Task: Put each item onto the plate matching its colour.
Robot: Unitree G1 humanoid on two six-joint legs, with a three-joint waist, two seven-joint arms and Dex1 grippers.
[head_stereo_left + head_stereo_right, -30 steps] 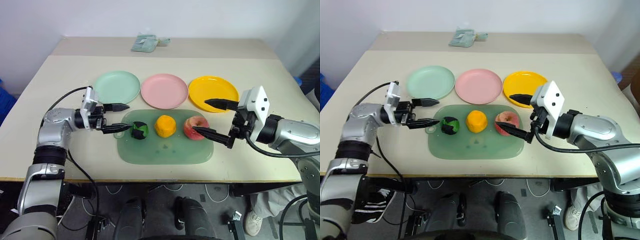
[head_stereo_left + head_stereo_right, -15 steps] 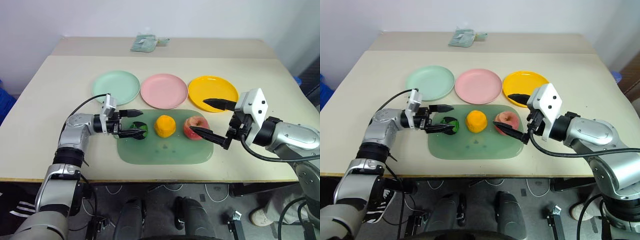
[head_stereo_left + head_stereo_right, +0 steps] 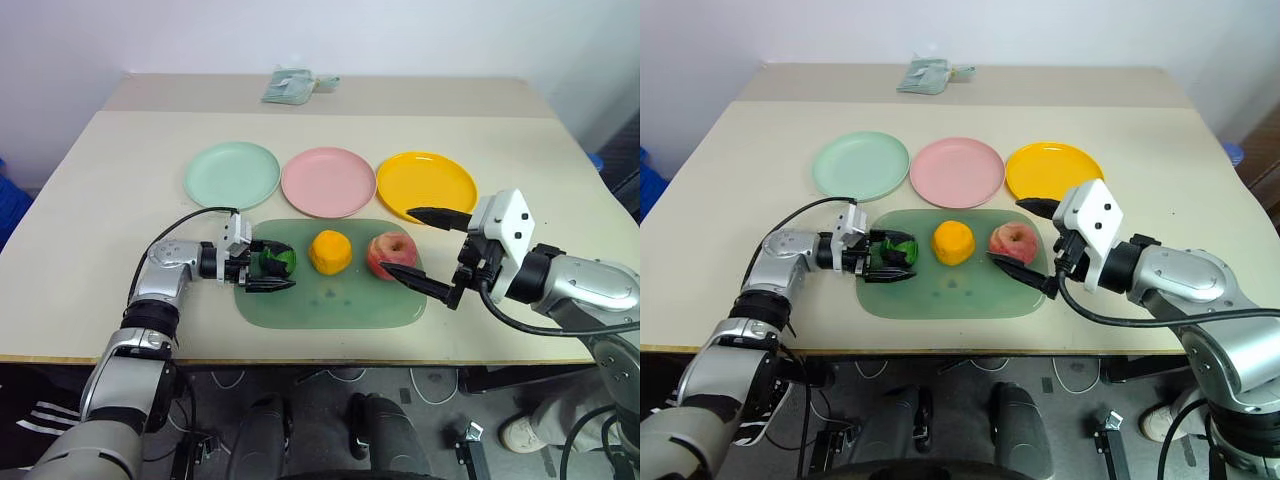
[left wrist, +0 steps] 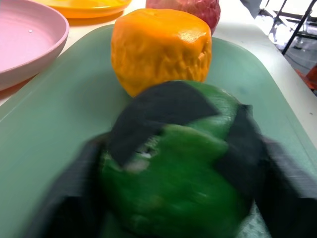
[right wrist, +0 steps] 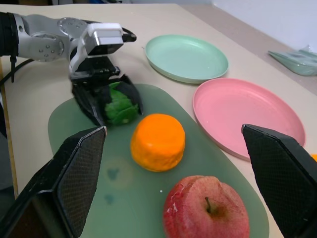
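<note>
The dark green-and-black lumpy toy ball (image 3: 275,262) is between the two black fingers of the left gripper (image 3: 268,266), which are still closing on its sides while it sits at the left end of the flat translucent green plastic mat (image 3: 330,305). Just beside it on the mat lies the round orange toy fruit (image 3: 330,252), and beyond that the red-pink toy apple (image 3: 391,256). The right gripper (image 3: 422,248) is held wide open with nothing between its fingers, one finger just beside the apple and the other over the edge of the round yellow plastic plate (image 3: 426,184).

The mint green round plastic plate (image 3: 232,173) lies behind the mat, with the pink round plastic plate (image 3: 328,181) next to it. The ball's lumpy surface is judged a poor seat for narrow fingers, so it could be squeezed out or rolled free when lifted. A sideways swing could also knock the orange fruit, which is close by. A drop short of the plate's rim would leave the ball on the table.
</note>
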